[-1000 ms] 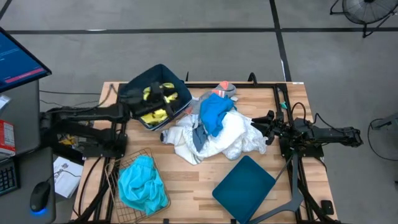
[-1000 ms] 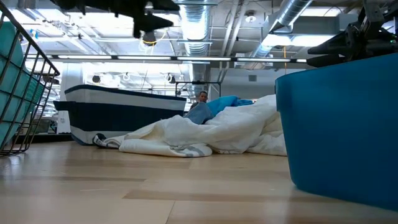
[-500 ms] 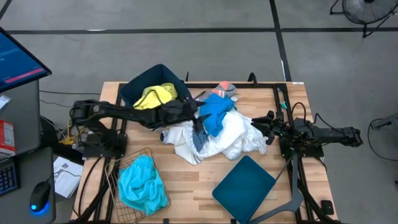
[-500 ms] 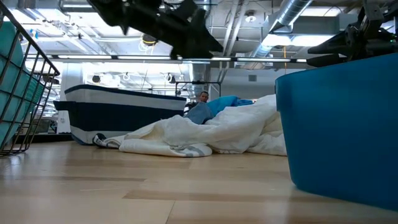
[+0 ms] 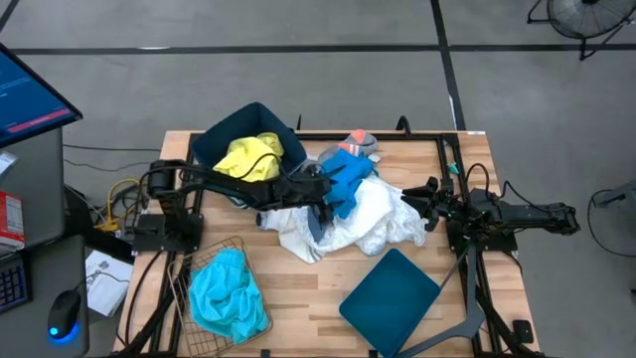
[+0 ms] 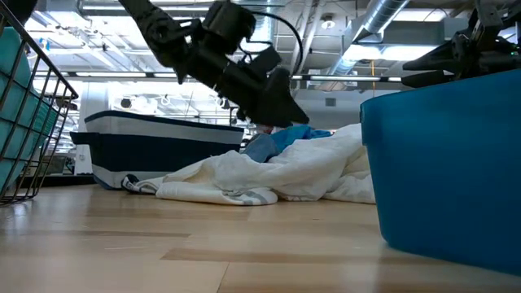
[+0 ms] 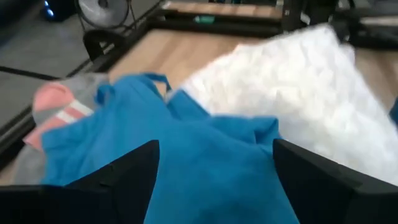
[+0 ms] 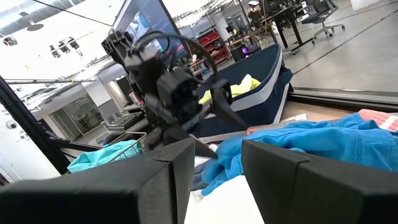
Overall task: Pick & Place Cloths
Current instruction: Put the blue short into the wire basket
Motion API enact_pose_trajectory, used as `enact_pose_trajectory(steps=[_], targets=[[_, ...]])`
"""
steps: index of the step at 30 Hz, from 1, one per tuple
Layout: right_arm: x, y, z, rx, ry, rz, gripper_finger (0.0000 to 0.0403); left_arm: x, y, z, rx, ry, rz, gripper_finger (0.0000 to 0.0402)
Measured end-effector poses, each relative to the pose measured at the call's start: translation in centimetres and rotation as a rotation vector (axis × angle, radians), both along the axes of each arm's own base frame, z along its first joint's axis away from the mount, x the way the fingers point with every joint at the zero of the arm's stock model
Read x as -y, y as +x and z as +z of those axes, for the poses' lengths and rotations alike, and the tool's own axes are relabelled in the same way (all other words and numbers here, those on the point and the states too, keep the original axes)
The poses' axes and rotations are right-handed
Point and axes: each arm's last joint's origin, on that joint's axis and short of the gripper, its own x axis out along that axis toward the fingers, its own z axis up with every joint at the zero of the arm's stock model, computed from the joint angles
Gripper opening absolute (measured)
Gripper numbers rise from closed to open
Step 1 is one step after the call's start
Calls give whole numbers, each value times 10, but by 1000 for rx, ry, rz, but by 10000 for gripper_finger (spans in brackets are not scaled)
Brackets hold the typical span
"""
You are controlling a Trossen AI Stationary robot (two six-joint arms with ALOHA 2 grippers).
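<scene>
Blue fabric, a bright garment point(image 5: 345, 179) lying on top of the white cloth heap point(image 5: 370, 221) at mid-table, is what the left gripper point(image 5: 323, 191) hangs over. Its fingers point(image 7: 124, 174) are spread wide with nothing between them, and the left wrist view looks at a slant across the blue folds, so the arm seems to be in the approach step of a fresh pick. Just beyond the blue piece, at the far edge of the heap, lies the orange-banded grey sock point(image 5: 358, 141).

Other cloths look already sorted: a yellow one point(image 5: 250, 156) sits in the dark blue bin point(image 5: 214, 142) at the far left, and a turquoise garment point(image 5: 227, 293) fills the wire mesh basket point(image 5: 187, 267) at the near left. A second blue bin point(image 5: 391, 299) stands near right, and no cloth shows in it.

The right gripper point(image 5: 422, 199) waits at the right edge of the heap, fingers parted and empty.

Next, I judge, the left gripper must drop onto the blue garment, pinch a raised fold rather than a flat spot, and lift high enough to peel it off the white cloth beneath without dragging that along.
</scene>
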Motion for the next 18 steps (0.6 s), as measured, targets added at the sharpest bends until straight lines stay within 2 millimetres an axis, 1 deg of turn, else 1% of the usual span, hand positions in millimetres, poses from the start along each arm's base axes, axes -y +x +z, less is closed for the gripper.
enact_pose_trajectory(steps=[3, 6, 8, 10, 13, 18], targets=[[0, 0, 0, 0, 0, 0, 129, 0, 2, -13, -36, -4, 4, 298], [0, 0, 0, -1, 0, 0, 129, -1, 3, -21, -59, 2, 23, 291], [0, 0, 0, 0, 0, 0, 129, -2, 3, -25, -72, 9, 41, 279], [0, 0, 0, 0, 0, 0, 129, -2, 3, -27, -80, 17, 58, 256], [0, 0, 0, 0, 0, 0, 129, -3, 3, -27, -74, 8, 83, 192], [0, 0, 0, -1, 0, 0, 129, -4, 1, -23, -62, -43, 114, 31]])
